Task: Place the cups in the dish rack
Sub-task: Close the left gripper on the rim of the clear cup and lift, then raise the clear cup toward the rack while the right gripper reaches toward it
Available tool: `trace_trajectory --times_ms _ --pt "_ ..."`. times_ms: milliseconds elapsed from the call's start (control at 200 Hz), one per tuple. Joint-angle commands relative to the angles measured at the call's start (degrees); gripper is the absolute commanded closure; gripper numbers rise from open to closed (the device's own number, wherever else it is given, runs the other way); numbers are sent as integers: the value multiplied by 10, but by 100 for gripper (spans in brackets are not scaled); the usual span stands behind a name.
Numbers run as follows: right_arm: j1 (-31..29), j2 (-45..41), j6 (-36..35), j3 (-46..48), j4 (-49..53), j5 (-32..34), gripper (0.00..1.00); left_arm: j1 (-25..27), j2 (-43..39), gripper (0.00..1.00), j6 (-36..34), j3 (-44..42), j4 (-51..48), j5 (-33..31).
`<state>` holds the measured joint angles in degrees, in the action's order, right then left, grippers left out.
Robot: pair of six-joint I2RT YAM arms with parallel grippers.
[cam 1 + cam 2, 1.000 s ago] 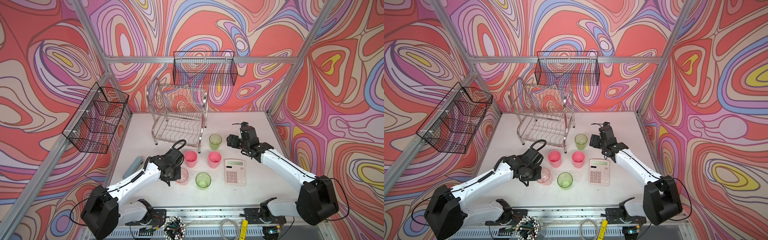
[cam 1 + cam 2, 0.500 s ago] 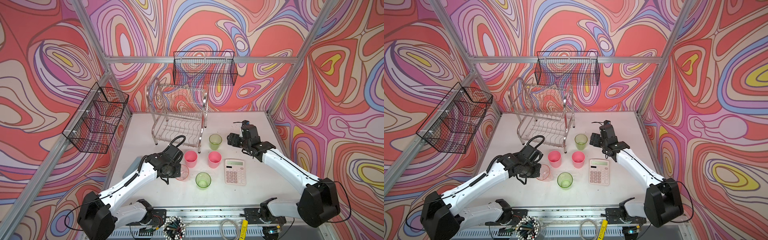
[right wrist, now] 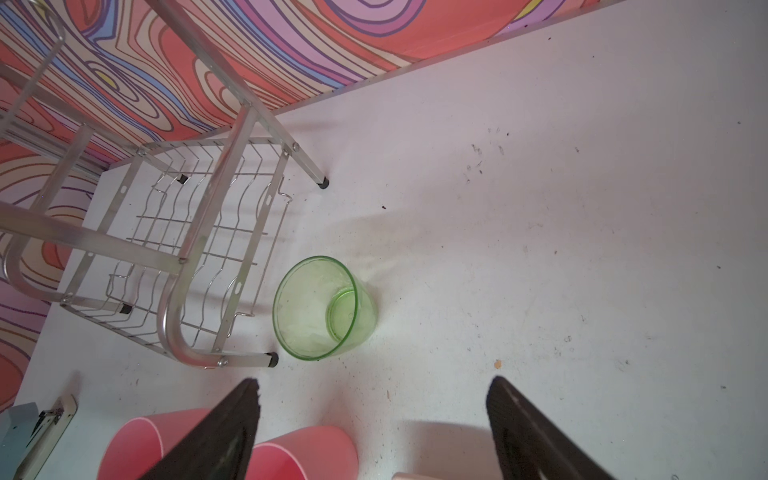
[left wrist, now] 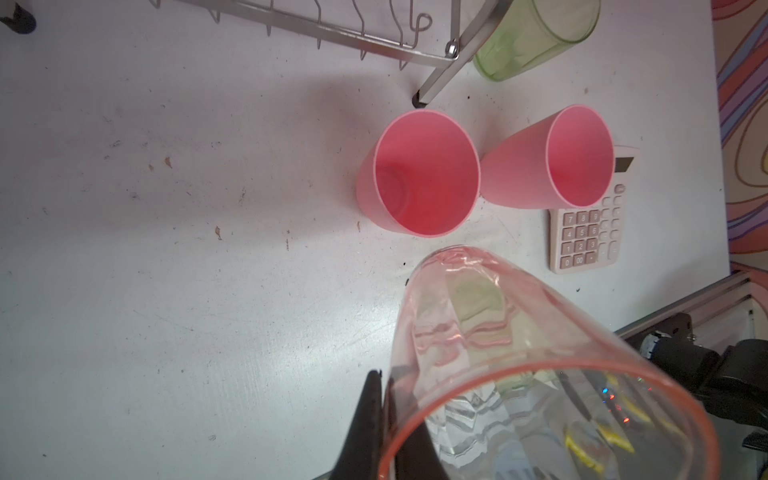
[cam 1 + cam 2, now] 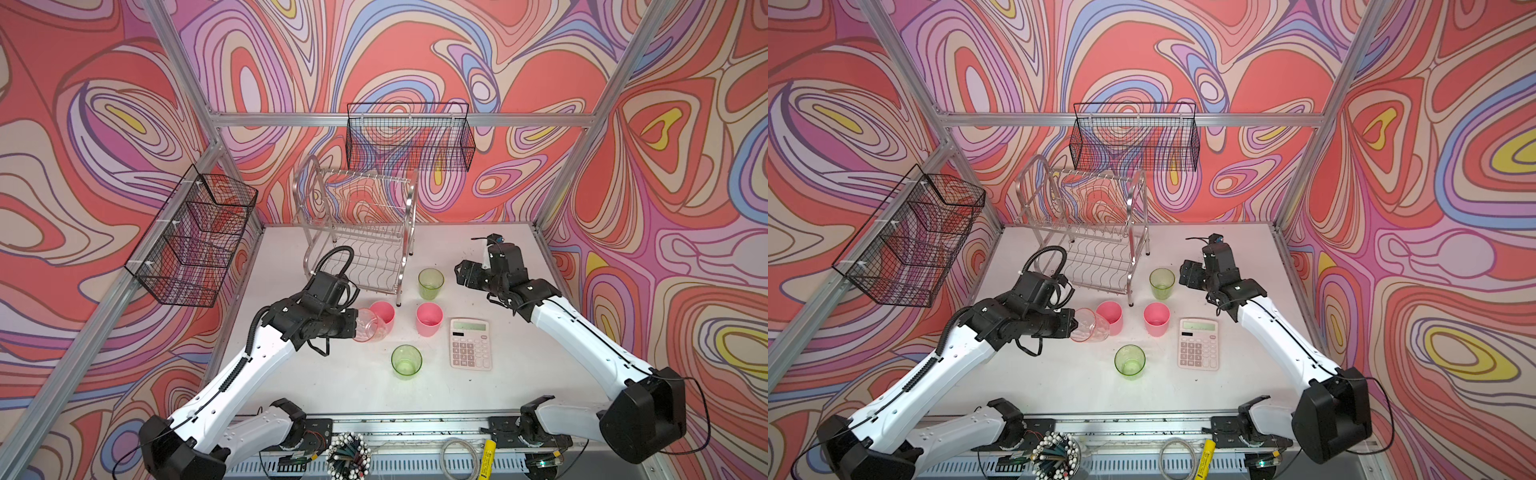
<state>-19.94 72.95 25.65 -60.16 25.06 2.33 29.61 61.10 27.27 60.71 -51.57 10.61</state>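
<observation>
The left fingers [image 4: 368, 409] pinch the rim of the clear ribbed cup [image 5: 371, 325], tipped sideways just in front of the dish rack [image 5: 357, 249], probably to rack it mouth-down. The right fingers [image 3: 232, 419], spread wide, hover by the green cup [image 3: 322, 307] beside the rack.

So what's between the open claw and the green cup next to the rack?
Nothing but bare white table. The right wrist view shows that empty stretch between the right gripper and the green cup.

Arms [image 5: 266, 357]: white shells, black joints.
Hose [image 5: 252, 332]: black, ribbed.
Right pincer [image 3: 374, 380]: flat black fingers [image 3: 216, 432].
</observation>
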Motion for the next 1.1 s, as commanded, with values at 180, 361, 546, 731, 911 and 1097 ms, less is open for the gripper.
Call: trace_trajectory --times_ms 180,361,546,731,911,1097 --pt "-33 -46 26 -36 31 -16 11 -46 -23 93 -5 45 32 127" --pt "-88 -52 43 -52 36 4 11 -62 -19 93 14 35 84 179" --pt "-149 -64 87 -51 20 22 11 -80 -33 93 58 20 168 237" --pt "-221 -47 108 -76 12 68 11 -98 -54 93 117 -17 270 293" --pt "-258 -33 142 -124 12 92 11 -138 -68 93 175 -49 356 349" --pt "-258 -28 214 -158 -41 73 11 -180 -79 94 260 -86 481 381"
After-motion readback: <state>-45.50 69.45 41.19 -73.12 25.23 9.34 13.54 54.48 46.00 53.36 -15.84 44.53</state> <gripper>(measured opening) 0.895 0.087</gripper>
